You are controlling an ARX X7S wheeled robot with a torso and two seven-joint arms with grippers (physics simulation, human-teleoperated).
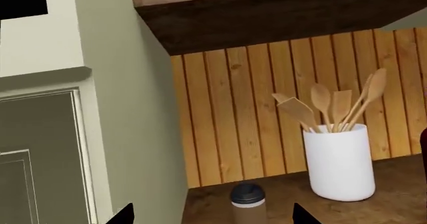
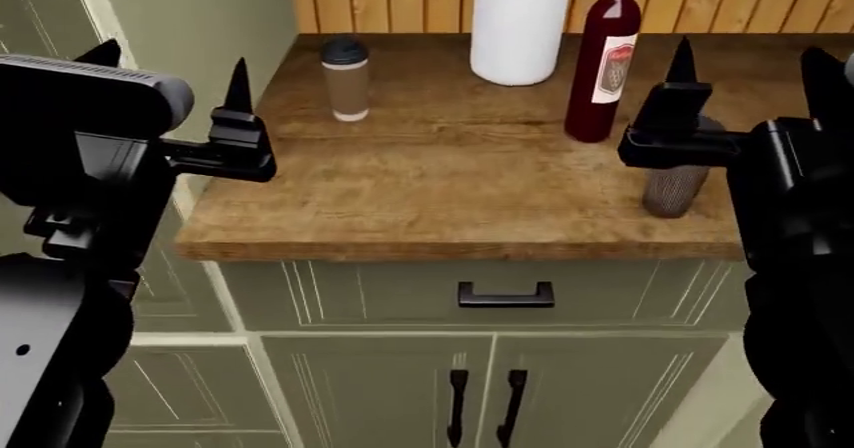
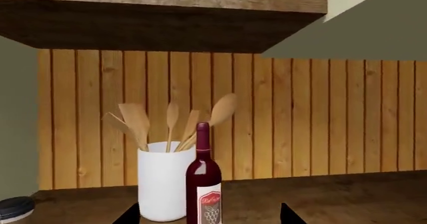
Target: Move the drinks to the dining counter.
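On the dark worktop (image 2: 454,183), the wine bottle (image 2: 603,58) label is unreadable; both pincers gape wide.

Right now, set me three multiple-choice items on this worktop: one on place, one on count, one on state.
1. The wine bottle stands:
A. beside the white utensil holder
B. on the floor
C. inside a drawer

2. Drinks on the dark worktop:
A. one
B. three
C. five

3. The left gripper is:
A. shut on the coffee cup
B. open, holding nothing
C. shut on a spoon

Answers: 1 A, bottle and holder stand side by side; 2 B, coffee cup, bottle and ribbed cup; 3 B, its fingers stand apart in air.
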